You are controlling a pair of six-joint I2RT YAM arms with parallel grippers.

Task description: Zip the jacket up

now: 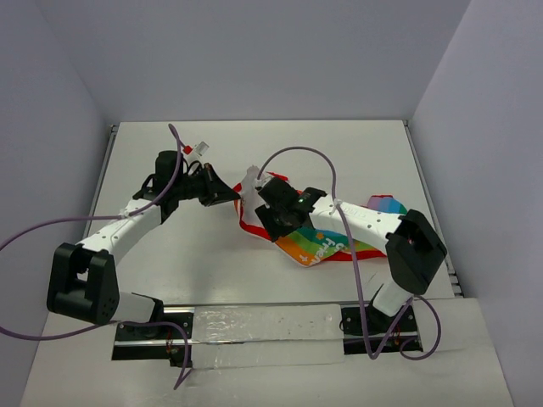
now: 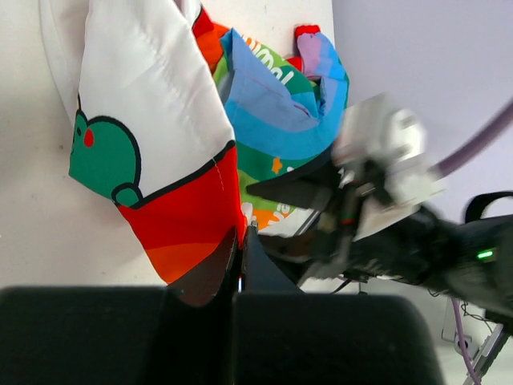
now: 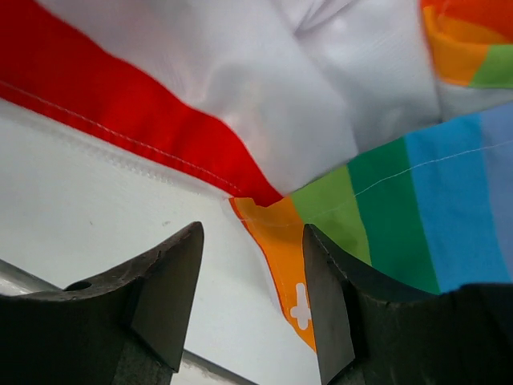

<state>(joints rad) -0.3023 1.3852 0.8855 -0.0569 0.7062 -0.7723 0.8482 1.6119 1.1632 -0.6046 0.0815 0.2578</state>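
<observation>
Red jacket (image 1: 318,246), just one, pinched by left pincer (image 2: 243,237); right pincer (image 3: 252,234) gapes released.

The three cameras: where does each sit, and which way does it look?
Top external: fixed above and behind, looking down on the table; both arms show whole.
Left wrist: rides the left arm, looking past its closed left fingers at the jacket.
Right wrist: rides the right arm, looking between its spread right fingers at rainbow fabric.
Shared: top and left wrist both show the right arm; all show the jacket.
</observation>
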